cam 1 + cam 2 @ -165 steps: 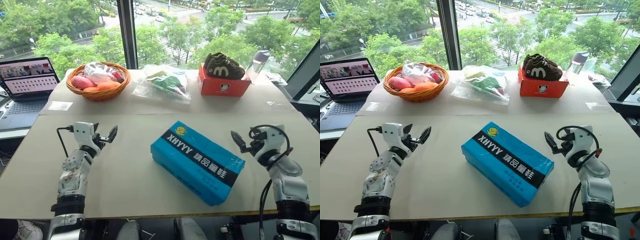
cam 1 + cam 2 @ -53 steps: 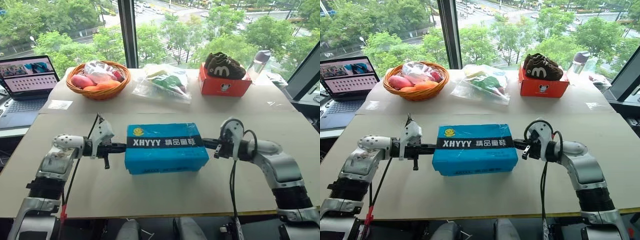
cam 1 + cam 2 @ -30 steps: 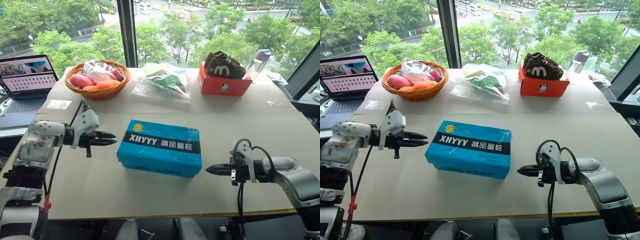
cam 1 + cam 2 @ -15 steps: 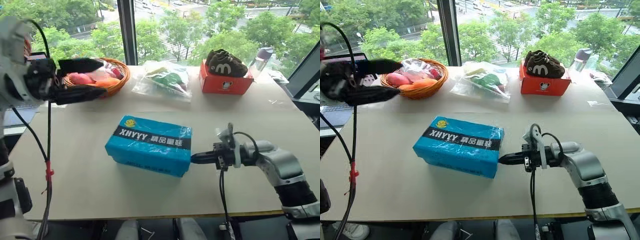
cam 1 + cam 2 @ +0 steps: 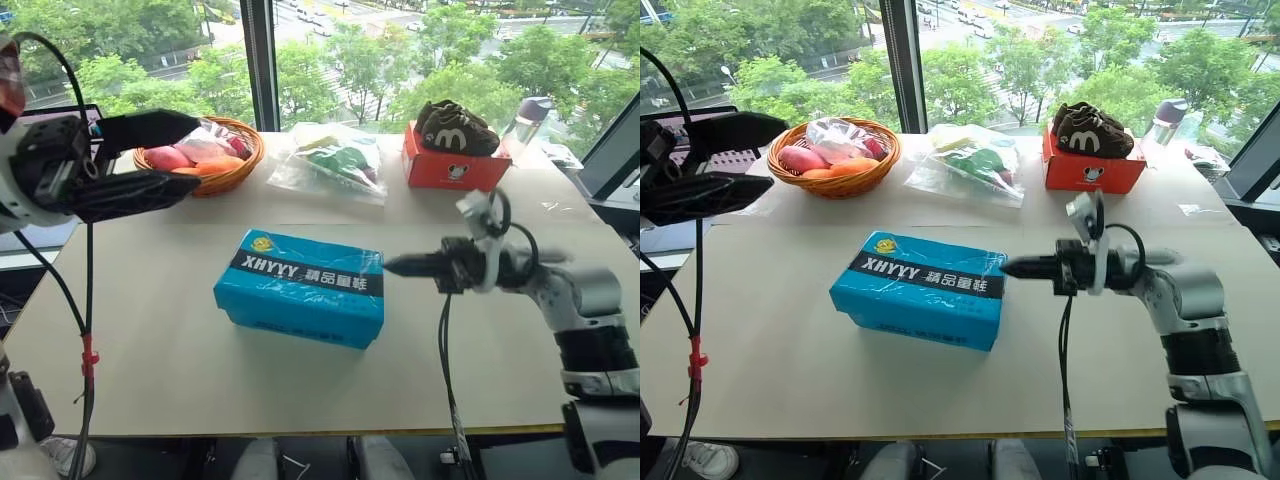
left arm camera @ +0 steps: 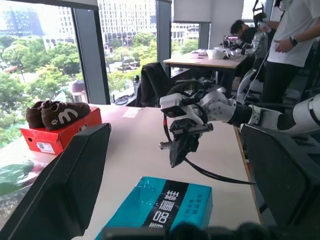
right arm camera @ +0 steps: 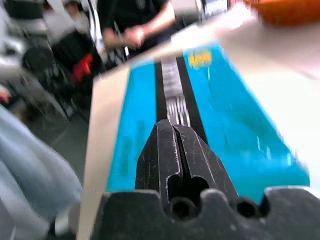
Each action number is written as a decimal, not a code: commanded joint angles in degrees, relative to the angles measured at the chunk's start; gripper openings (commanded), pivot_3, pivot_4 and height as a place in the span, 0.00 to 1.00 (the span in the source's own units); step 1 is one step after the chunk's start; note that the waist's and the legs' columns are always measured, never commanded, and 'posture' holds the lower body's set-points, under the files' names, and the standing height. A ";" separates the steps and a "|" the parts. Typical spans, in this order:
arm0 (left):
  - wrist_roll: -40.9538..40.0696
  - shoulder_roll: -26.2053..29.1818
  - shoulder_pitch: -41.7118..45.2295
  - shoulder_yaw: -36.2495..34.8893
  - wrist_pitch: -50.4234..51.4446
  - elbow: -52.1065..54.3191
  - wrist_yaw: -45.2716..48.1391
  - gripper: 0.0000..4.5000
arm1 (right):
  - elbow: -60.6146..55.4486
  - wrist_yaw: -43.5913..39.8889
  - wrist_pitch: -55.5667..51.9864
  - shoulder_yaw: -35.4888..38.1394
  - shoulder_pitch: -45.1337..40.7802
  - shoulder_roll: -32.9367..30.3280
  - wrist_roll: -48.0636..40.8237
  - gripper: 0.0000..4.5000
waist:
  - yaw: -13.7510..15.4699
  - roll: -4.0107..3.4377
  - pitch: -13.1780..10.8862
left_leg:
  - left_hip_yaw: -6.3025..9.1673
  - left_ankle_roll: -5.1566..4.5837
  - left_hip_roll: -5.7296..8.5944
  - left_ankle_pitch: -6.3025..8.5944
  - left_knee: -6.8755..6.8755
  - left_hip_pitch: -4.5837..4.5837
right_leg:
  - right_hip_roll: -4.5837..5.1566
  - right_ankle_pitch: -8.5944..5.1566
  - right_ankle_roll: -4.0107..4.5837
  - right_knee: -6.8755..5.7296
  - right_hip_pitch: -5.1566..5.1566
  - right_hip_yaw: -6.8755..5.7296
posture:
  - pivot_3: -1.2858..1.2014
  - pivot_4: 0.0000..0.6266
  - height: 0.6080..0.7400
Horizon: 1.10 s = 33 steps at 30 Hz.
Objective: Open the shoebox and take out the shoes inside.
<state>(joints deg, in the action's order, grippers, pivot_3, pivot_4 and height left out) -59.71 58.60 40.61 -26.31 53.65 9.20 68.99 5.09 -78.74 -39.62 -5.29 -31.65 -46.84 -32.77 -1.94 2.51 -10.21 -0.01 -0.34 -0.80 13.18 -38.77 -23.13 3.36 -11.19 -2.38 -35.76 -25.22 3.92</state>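
The bright blue shoebox (image 5: 300,288) lies flat in the middle of the table with its lid down, black band facing up. The shoes are hidden inside it. My right gripper (image 5: 392,265) is shut and points level at the top edge of the box's right end; I cannot tell whether it touches. The right wrist view looks over those shut fingers (image 7: 180,150) along the lid (image 7: 220,115). My left gripper (image 5: 188,152) hangs high above the table's left side, open wide and empty, well clear of the box.
Along the back edge stand a wicker basket of fruit (image 5: 205,160), a clear bag of greens (image 5: 335,165), a red-orange box (image 5: 450,168) with dark brown shoes on top, and a bottle (image 5: 525,120). People (image 6: 295,30) stand behind the right arm.
My left gripper has risen from table height and is still open wide. My right gripper came in from the front right to the box's right end, then rose to its top edge. The box shifted slightly left.
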 commanded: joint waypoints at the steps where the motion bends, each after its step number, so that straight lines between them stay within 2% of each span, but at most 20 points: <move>1: -2.05 -0.01 -0.13 -1.70 -0.53 1.87 -2.07 0.99 | 2.35 -0.09 2.81 2.01 -1.73 -0.40 1.50 0.00 | -0.30 0.01 -0.01 | -0.01 0.00 0.00 0.00 -0.08 -0.03 | 0.01 0.00 -0.01 0.00 0.00 0.01 | 0.52 0.24 1.00; 5: -1.84 -0.01 -1.01 -0.45 -1.19 2.39 -2.54 0.99 | 1.03 -1.15 5.02 -0.89 0.82 -2.05 5.15 0.00 | -0.70 0.01 -0.02 | -0.04 0.00 -0.06 -0.01 -0.12 0.12 | -0.08 -0.02 -0.07 -0.13 0.03 0.04 | 0.52 0.24 1.00; 9: 1.13 0.54 -1.43 2.34 -3.29 1.36 -0.95 0.99 | -7.60 -2.85 1.87 -4.18 5.73 -0.38 2.72 0.00 | -0.61 0.01 -0.02 | -0.01 0.00 -0.17 -0.02 -0.06 0.32 | -0.24 -0.08 0.02 -0.23 0.15 0.03 | 0.52 0.24 1.00; 17: 2.55 0.21 -0.75 4.93 -5.45 0.15 1.11 0.99 | -13.44 -1.04 -0.86 -6.17 9.34 3.70 1.07 0.00 | -0.52 0.01 -0.02 | -0.01 0.00 -0.13 -0.01 -0.11 0.25 | -0.19 -0.08 0.02 -0.23 0.11 0.07 | 0.52 0.24 1.00; 23: 2.80 0.29 -0.51 5.64 -5.82 0.40 1.67 0.99 | -9.55 2.06 -0.12 -5.35 8.92 8.25 0.97 0.00 | -0.49 0.01 -0.01 | -0.01 0.00 -0.14 -0.01 -0.11 0.26 | -0.20 -0.08 0.02 -0.22 0.12 0.05 | 0.52 0.24 1.00; 28: 9.95 3.61 -3.32 8.98 -10.29 -1.74 5.61 0.99 | -4.69 2.32 -3.58 -1.02 8.25 12.26 -4.21 0.00 | -0.58 0.01 -0.02 | -0.01 0.00 -0.13 -0.01 -0.08 0.27 | -0.20 -0.08 0.03 -0.22 0.11 0.07 | 0.52 0.24 1.00; 33: 8.75 3.24 -2.20 7.65 -10.19 -3.35 6.89 0.99 | -5.11 3.62 -7.33 2.22 7.85 15.15 -9.36 0.00 | -0.63 0.00 -0.02 | -0.01 0.00 -0.16 -0.02 -0.09 0.25 | -0.22 -0.08 0.04 -0.23 0.09 0.05 | 0.52 0.24 1.00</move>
<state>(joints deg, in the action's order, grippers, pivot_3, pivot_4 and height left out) -49.74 61.15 37.16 -16.48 44.15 5.77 75.12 1.68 -75.42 -45.42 -5.57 -22.29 -32.24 -38.58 -2.57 2.52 -10.23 -0.02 -0.33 -0.96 13.17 -38.86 -22.88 3.14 -11.27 -2.34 -36.00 -25.13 3.97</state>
